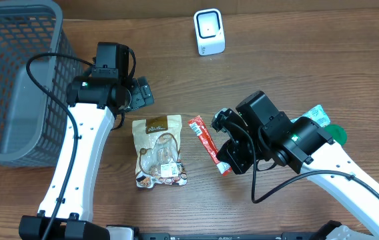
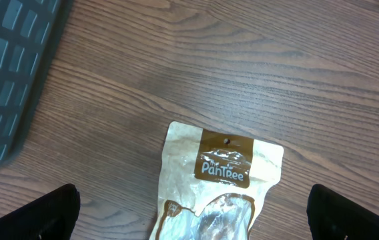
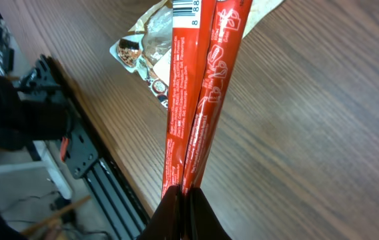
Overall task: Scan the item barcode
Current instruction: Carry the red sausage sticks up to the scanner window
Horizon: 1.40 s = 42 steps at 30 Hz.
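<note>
Your right hand (image 3: 183,202) is pinched shut on the near end of the red stick packet (image 1: 205,139). The packet runs away from it toward the far left, just right of the brown snack pouch (image 1: 157,150). The right wrist view shows a barcode (image 3: 185,8) at the packet's far end. I cannot tell whether the packet rests on the desk (image 1: 276,60). Your left hand (image 1: 141,93) stands wide and holds nothing, just beyond the pouch's far edge. The white scanner (image 1: 209,32) stands on the far side, well apart from the packet. The grey basket (image 1: 16,40) sits at the far left.

Red stick (image 3: 196,100) barcode (image 3: 186,7) partly off-frame
</note>
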Available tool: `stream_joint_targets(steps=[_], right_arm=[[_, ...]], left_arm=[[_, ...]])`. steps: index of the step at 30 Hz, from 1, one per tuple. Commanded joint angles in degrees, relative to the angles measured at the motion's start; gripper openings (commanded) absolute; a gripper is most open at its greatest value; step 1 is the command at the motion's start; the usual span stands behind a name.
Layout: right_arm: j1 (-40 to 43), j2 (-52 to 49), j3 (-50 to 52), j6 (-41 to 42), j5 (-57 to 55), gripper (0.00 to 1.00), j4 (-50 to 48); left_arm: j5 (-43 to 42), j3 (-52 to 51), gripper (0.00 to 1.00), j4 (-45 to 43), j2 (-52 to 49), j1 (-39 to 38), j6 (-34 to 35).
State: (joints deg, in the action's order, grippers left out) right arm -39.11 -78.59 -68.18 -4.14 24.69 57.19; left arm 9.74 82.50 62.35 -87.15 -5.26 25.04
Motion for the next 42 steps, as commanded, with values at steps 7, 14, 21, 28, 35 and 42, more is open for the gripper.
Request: stream_joint_targets(steps=[7,14,21,28,35,42], right_arm=[[-0.07,0.9,0.13,-3.06,-13.62,0.04,-3.26],[-0.07,0.9,0.13,0.07,-13.73,0.04,-7.91],[-0.07,0.83,0.13,0.07,-21.84,0.04,-9.55],[-0.04,0.48,0.13,0.04,-32.79,0.04,-15.61],[1.36,-2.95,0.13,0.11,-37.09,0.03,-25.66],[7.04,-3.52,-1.75,3.28,-36.85,0.03,-30.14]], left_arm=[[0.94,0.48,1.0,-0.02,0.28,0.0,-0.83],[0.94,0.48,1.0,-0.02,0.28,0.0,-0.83],[0.94,0.48,1.0,-0.02,0.28,0.0,-0.83],[0.94,0.48,1.0,-0.02,0.28,0.0,-0.85],[0.94,0.48,1.0,-0.02,0.28,0.0,-0.85],[0.94,0.48,1.0,-0.02,0.28,0.0,-0.85]])
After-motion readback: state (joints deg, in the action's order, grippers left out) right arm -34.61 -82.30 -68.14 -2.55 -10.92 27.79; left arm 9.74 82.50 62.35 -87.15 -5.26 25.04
